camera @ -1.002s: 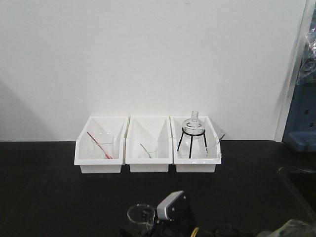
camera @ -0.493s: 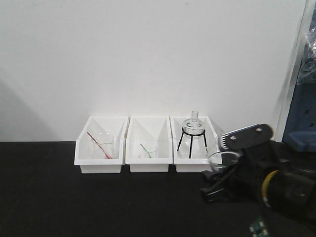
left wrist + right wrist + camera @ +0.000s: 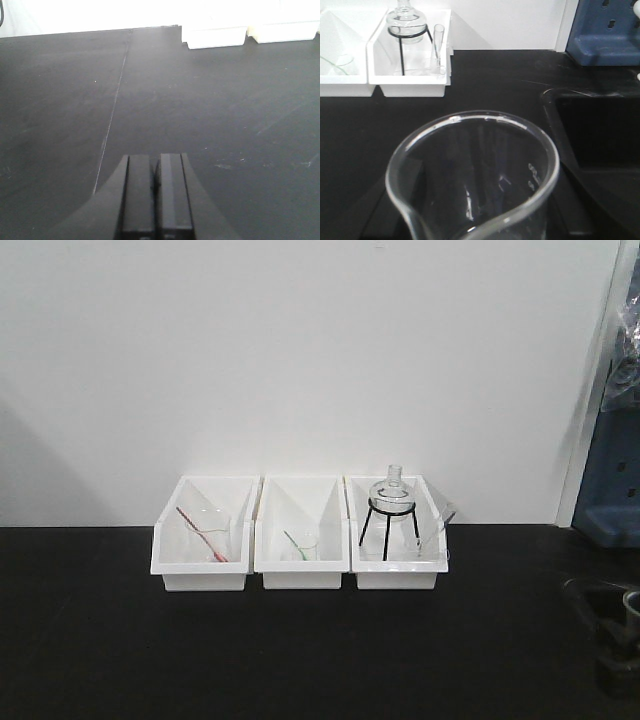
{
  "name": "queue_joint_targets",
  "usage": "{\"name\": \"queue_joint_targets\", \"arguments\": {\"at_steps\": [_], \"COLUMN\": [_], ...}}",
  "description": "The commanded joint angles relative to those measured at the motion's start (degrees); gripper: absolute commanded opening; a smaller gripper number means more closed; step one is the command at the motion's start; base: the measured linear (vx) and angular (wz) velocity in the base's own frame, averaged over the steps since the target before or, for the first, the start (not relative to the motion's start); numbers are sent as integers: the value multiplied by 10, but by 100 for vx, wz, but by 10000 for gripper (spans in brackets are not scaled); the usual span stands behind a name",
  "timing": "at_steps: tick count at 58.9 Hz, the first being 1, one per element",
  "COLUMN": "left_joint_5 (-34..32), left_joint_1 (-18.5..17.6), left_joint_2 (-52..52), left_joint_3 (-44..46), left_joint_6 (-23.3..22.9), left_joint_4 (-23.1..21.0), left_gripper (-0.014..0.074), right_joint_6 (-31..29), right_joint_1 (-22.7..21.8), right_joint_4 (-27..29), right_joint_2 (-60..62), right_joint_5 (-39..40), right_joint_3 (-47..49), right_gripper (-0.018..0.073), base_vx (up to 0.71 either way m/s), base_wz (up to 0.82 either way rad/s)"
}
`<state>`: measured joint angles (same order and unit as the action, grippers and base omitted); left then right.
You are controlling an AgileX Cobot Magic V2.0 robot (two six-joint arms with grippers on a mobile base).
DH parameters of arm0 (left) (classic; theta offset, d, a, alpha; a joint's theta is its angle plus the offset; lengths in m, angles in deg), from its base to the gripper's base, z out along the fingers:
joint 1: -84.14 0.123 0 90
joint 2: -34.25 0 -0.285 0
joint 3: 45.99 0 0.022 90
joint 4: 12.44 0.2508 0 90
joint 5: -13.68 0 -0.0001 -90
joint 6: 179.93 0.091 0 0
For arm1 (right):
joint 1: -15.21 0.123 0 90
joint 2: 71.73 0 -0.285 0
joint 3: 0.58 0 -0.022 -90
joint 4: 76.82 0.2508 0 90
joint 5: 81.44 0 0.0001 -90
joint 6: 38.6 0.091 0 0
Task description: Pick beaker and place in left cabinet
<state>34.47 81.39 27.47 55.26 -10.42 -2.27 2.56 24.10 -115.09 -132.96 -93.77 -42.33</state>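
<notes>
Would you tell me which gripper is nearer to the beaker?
Right. The right gripper holds the beaker just ahead of its camera; the left gripper hangs shut over the table, with no beaker in its view.

A clear beaker [image 3: 475, 190] fills the lower centre of the frame, its spout on the near rim and faint graduations on its right wall. Behind it lies a black table [image 3: 495, 75]. At upper left, a white bin [image 3: 412, 87] holds a flask [image 3: 406, 20] on a black tripod [image 3: 400, 50] and an upright glass tube [image 3: 439, 47]. A blue block [image 3: 605, 30] sits at upper right.
</notes>
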Motion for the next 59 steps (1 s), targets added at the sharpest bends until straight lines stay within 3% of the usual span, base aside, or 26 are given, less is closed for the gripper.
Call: {"name": "queue_joint_targets", "arguments": {"at_steps": [1, 9, 59], "left_joint_5": [-43, -43, -43], "left_joint_1": [-3, -3, -3], "left_joint_2": [6, 6, 6], "left_joint_3": [9, 9, 9], "left_joint_6": [-2, -2, -2], "left_joint_4": [2, 2, 2], "left_gripper": [4, 4, 4], "right_joint_6": [-2, -2, -4], "right_joint_1": [-4, -4, -4], "right_joint_4": [-14, -17, -14], "right_joint_2": [45, 83, 97], "right_joint_5": [103, 158, 114], "right_joint_3": [-32, -82, -95], "right_gripper": [-1, -1, -1], "base_vx": [0, 0, 0], "base_wz": [0, 0, 2]}}
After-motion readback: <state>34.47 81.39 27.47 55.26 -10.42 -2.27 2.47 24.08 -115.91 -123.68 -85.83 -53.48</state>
